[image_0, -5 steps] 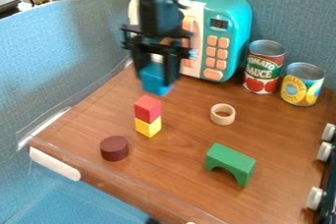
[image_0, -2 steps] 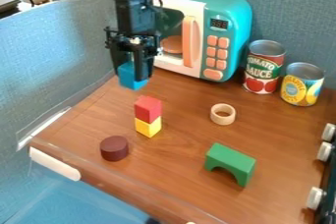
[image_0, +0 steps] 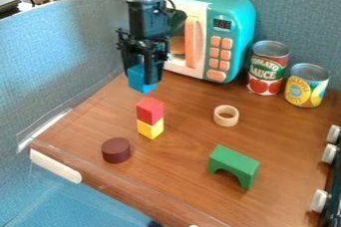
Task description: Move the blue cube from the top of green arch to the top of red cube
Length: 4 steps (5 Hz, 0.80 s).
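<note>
Tool (image_0: pixel 141 77), clamped on blue cube (image_0: pixel 138 81), upper left of frame: slight rightward shift, apparently improving alignment above red cube (image_0: pixel 150 110).

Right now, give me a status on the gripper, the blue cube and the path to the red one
Gripper shut on blue cube. Cube off the table, not yet on red cube. Nothing seen between them.

And there it is on the tall can (image_0: pixel 267 74), big letters across its label: "TOMATO SAUCE", clear as you like! Over to the shorter can (image_0: pixel 306 85), curved lettering on this label, too small to read surely. And up on the microwave (image_0: pixel 238 14), digits on the dark display (image_0: pixel 222 24), too blurred to call!
</note>
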Tool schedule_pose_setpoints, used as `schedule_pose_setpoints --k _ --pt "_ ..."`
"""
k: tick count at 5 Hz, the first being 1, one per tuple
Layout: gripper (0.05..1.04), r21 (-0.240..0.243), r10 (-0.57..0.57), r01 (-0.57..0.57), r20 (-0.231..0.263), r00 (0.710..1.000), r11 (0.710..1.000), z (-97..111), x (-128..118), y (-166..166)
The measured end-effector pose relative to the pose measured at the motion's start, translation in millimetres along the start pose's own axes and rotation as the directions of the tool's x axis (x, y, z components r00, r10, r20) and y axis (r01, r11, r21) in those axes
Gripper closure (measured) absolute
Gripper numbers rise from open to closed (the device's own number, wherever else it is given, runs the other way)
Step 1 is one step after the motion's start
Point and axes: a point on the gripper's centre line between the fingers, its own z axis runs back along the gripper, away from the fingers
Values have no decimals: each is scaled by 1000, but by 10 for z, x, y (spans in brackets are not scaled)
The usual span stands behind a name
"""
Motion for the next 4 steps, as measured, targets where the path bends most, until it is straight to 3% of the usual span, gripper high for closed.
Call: schedule_pose_setpoints --k 4 --pt "483 -6 43 -43 65 997 999 -227 54 1"
